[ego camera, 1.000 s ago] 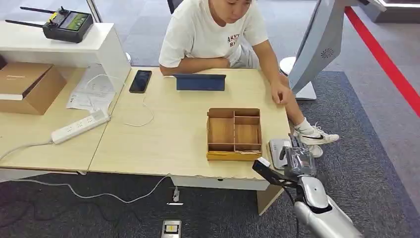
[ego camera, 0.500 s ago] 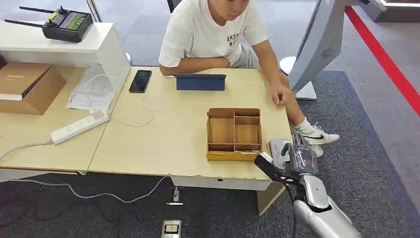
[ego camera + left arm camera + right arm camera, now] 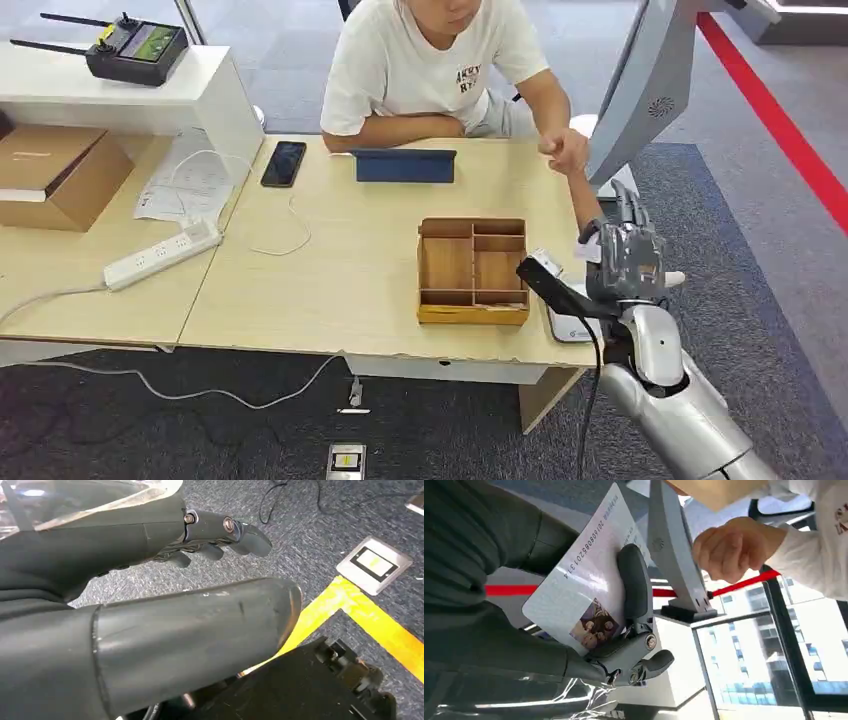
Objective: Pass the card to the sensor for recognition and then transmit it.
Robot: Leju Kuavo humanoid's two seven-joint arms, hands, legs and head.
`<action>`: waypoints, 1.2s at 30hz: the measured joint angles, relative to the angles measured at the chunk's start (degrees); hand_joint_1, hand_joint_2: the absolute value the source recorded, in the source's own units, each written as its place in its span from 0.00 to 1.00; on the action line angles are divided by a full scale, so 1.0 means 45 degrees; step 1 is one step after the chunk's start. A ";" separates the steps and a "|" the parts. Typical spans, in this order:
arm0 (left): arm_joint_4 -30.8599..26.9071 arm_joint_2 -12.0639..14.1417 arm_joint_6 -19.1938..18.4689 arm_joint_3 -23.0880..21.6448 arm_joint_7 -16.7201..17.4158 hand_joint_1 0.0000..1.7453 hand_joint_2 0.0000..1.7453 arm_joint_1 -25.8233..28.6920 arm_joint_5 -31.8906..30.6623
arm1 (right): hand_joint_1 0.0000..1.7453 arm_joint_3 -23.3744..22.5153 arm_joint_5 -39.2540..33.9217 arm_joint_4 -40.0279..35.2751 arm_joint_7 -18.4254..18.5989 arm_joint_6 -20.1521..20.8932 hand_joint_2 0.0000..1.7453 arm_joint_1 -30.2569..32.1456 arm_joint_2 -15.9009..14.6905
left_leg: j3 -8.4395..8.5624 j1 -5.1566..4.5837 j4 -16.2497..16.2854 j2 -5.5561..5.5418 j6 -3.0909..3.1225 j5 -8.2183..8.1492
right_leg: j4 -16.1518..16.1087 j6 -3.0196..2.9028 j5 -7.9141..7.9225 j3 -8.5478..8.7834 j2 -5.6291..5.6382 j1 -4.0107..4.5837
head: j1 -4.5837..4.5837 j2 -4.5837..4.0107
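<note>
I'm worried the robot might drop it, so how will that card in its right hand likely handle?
The card looks thin, flat and unbent, so probably stiff and light. Its glossy face could slip, as the right hand pinches it with a finger across the face. Held by one side, it may pivot.

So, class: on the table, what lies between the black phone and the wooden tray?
Head view: between the phone and the wooden tray lies bare tabletop, crossed only by a thin white cable.

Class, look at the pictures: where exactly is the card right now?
The card is held in the robot's right hand, raised beside the table's right edge, just right of the wooden tray and near the person's fist.
</note>
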 joint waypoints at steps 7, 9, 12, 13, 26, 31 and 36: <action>0.0000 -0.0024 -0.0320 -0.0019 0.0136 0.00 0.00 -0.0158 -0.0404 | 1.00 0.0257 0.0801 -0.0287 -0.0325 0.1248 1.00 -0.1077 0.0369 | -0.0011 0.0000 -0.0001 -0.0001 -0.0001 0.0001 | 0.0006 0.0000 0.0000 -0.0003 0.0000 0.0000 | 0.0000 0.0000; 0.0000 -0.0034 -0.0384 -0.0019 0.0170 0.00 0.00 -0.0219 -0.0487 | 1.00 0.0442 0.0982 -0.0170 -0.0452 0.1565 1.00 -0.1493 0.0583 | -0.0008 0.0001 -0.0001 -0.0001 -0.0001 0.0001 | 0.0008 0.0000 0.0000 -0.0005 0.0000 0.0001 | 0.0000 0.0000; 0.0000 -0.0058 -0.0428 -0.0024 0.0243 0.00 0.00 -0.0286 -0.0695 | 1.00 0.0855 0.1142 0.0160 -0.0539 0.1964 1.00 -0.2176 0.0987 | -0.0011 0.0001 -0.0001 -0.0001 -0.0003 0.0002 | 0.0009 0.0000 0.0000 -0.0006 0.0000 0.0001 | -0.0005 0.0000; 0.0000 -0.0058 -0.0466 -0.0024 0.0267 0.00 0.00 -0.0305 -0.0768 | 1.00 0.0996 0.1195 0.0345 -0.0549 0.2051 1.00 -0.2412 0.1137 | -0.0009 0.0002 -0.0001 -0.0001 -0.0003 0.0002 | 0.0009 0.0000 0.0000 -0.0006 0.0000 0.0002 | 0.0000 0.0000; 0.0000 -0.0078 -0.0549 -0.0024 0.0364 0.00 0.00 -0.0405 -0.1006 | 1.00 0.2302 0.1287 0.3118 -0.0865 0.1929 1.00 -0.4343 0.2672 | -0.0015 0.0002 -0.0001 -0.0003 -0.0005 0.0003 | 0.0010 0.0000 -0.0001 -0.0009 -0.0001 0.0002 | 0.0005 0.0000; 0.0000 -0.0078 -0.0573 -0.0024 0.0408 0.00 0.00 -0.0404 -0.1001 | 0.00 0.2511 0.1190 0.3792 -0.0894 0.1798 1.00 -0.4609 0.2963 | -0.0018 0.0002 -0.0001 -0.0006 -0.0007 0.0001 | 0.0011 0.0001 -0.0003 -0.0020 0.0000 0.0003 | 0.0000 0.0000; 0.0000 -0.0078 -0.0602 -0.0024 0.0403 0.00 0.00 -0.0398 -0.1011 | 0.00 0.2836 0.1103 0.4414 -0.0923 0.1249 1.00 -0.4872 0.3269 | -0.0025 0.0004 -0.0002 -0.0005 -0.0008 0.0001 | 0.0011 0.0000 -0.0003 -0.0031 0.0000 0.0005 | 0.0000 0.0000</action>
